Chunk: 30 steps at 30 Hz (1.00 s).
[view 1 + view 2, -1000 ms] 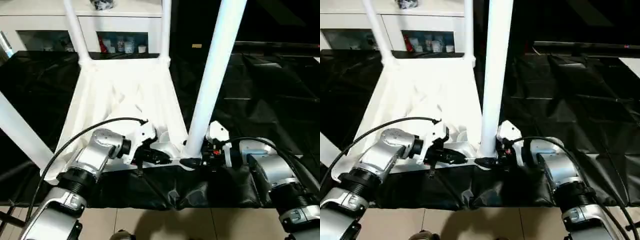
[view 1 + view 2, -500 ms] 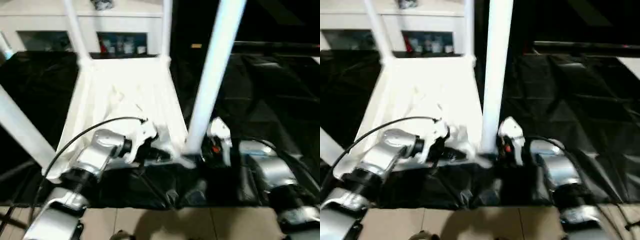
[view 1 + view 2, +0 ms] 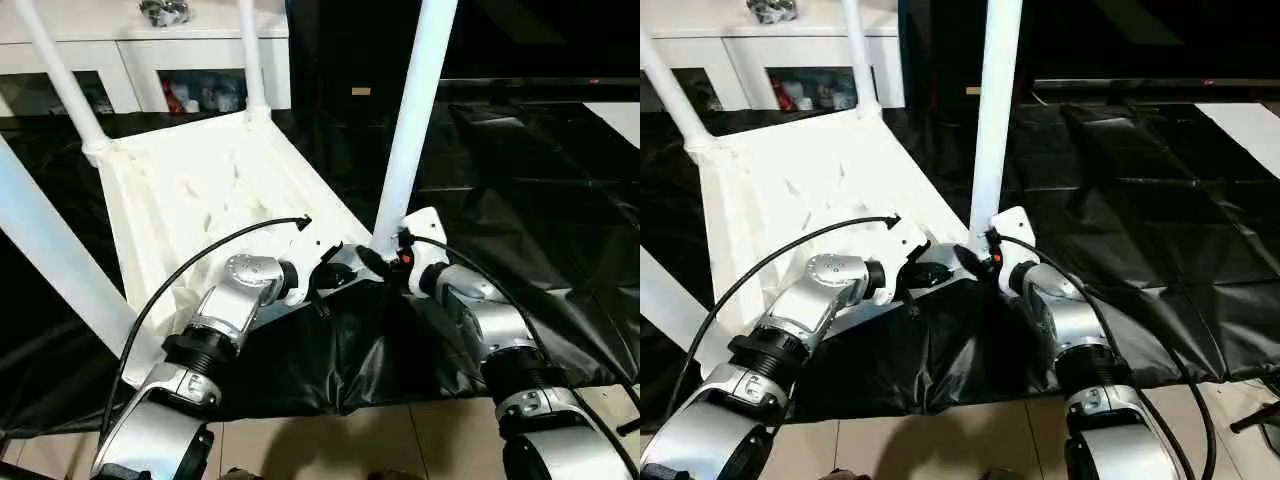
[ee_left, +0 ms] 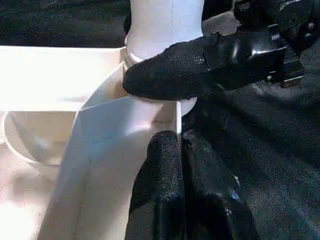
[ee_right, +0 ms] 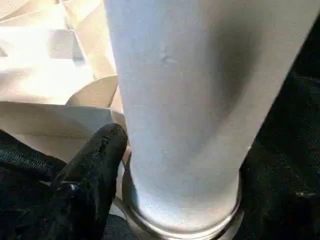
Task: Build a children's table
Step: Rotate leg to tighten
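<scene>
Both silver forearms reached forward and inward, their wrists nearly meeting at the centre. The left gripper point(image 3: 335, 275) pointed toward the right, its two black fingers point(image 4: 165, 200) pressed together side by side (no gap visible between them in the left wrist view). The right gripper point(image 3: 385, 262) angled toward the left, one black finger point(image 4: 200, 67) stretched crosswise just ahead of the left fingertips; its fingers were parted. A black cable arched over the left forearm.
</scene>
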### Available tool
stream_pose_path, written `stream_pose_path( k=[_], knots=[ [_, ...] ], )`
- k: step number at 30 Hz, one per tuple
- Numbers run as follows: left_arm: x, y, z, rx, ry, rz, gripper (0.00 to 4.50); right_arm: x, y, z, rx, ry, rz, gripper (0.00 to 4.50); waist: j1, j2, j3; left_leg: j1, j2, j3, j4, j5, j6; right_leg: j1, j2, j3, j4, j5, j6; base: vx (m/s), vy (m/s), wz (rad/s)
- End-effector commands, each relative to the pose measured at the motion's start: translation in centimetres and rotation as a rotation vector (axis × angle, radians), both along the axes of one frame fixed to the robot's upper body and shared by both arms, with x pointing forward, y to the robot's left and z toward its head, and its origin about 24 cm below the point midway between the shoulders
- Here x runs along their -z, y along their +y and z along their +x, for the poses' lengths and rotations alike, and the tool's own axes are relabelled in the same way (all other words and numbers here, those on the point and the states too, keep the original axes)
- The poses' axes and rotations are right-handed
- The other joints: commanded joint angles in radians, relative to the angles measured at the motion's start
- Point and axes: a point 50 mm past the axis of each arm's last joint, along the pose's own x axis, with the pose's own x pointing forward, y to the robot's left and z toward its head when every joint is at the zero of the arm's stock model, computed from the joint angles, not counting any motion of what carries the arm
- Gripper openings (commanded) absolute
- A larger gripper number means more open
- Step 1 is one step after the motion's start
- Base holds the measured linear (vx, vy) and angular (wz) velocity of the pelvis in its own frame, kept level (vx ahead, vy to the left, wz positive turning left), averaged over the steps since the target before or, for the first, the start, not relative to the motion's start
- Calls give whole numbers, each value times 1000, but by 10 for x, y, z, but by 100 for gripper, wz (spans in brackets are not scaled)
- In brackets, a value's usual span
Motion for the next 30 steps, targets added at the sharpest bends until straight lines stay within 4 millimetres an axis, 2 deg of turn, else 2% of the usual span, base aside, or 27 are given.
stream_pose_path(
  k=[1,2,3,4,5,6,7,8,10,11,13,14,16,20,24,26,30],
  knots=[
    [-18,-33,-9,176,-62,-98,0,5,35,-14,-229,39,42,388,8,-3,-65,13,14,-14,-77,-341,20,45,-37,21,-84,-348,-183,0,0,0],
    [-18,-30,-10,196,-55,-112,0,4,30,-15,-261,20,25,388,8,-3,-66,14,15,-14,-76,-338,23,45,-37,21,-83,-339,-186,0,0,0],
    [-19,-29,-11,209,-53,-118,0,3,26,-16,-277,13,16,412,13,-3,-67,15,17,-13,-74,-325,30,47,-38,22,-81,-313,-196,0,0,0],
    [-19,-24,-13,232,-42,-126,0,2,16,-19,-328,4,-10,412,13,-7,-67,12,18,-10,-73,-310,38,47,-39,23,-78,-285,-208,0,0,0],
    [-19,-24,-13,232,-42,-126,0,2,16,-19,-328,4,-10,412,16,-5,-68,13,18,-12,-73,-302,41,50,-39,22,-75,-275,-213,0,0,0],
    [-20,-18,-14,260,-37,-134,0,0,7,-23,-388,6,-13,412,17,-3,-70,13,18,-9,-70,-279,49,49,-38,24,-71,-234,-226,0,0,0],
    [-20,-16,-15,279,-34,-141,0,-1,3,-25,-420,6,-12,412,24,-5,-72,13,18,-9,-68,-260,60,55,-37,23,-66,-198,-236,0,0,0],
    [-21,-13,-16,293,-30,-145,0,-1,0,-27,-442,6,-15,412,30,-3,-71,12,22,-6,-66,-240,72,54,-36,24,-61,-154,-252,0,0,0],
    [-21,-10,-18,318,-25,-144,0,-2,-4,-29,-472,11,-16,412,36,-3,-72,14,22,-4,-65,-219,79,54,-35,22,-56,-127,-266,0,0,0],
    [-21,-5,-21,355,-11,-138,0,-4,-9,-33,-521,22,-9,412,36,-2,-70,14,22,-3,-65,-223,79,53,-35,22,-57,-132,-268,0,0,0],
    [-21,1,-23,381,4,-137,0,-7,-14,-38,-583,39,7,412,47,-3,-67,17,25,-4,-68,-258,74,54,-37,23,-62,-202,-255,0,0,0],
    [-20,3,-24,391,11,-134,0,-7,-16,-41,-609,49,7,412,51,-3,-66,19,27,-3,-69,-270,67,49,-37,24,-65,-230,-247,0,0,0],
    [-20,11,-26,422,33,-119,0,-8,-19,-48,-685,85,10,412,58,-2,-64,21,27,-4,-72,-285,56,48,-38,24,-66,-260,-237,0,0,0],
    [-19,18,-28,442,48,-105,0,-6,-21,-54,-739,122,11,379,62,-1,-63,24,28,-5,-75,-318,32,43,-39,27,-72,-306,-224,0,0,0],
    [-19,23,-30,460,65,-97,0,-3,-22,-59,-781,153,-10,348,64,-4,-64,20,26,-6,-75,-302,28,45,-40,27,-71,-310,-210,0,0,0],
    [-19,25,-32,483,80,-100,0,-2,-22,-63,-812,175,-7,320,67,-2,-65,21,27,-7,-75,-284,32,46,-39,26,-67,-286,-214,0,0,0],
    [-19,25,-34,496,89,-100,0,-3,-20,-67,-838,190,3,295,70,-2,-67,21,27,-5,-73,-270,36,46,-39,26,-64,-254,-225,0,0,0]
  ],
)
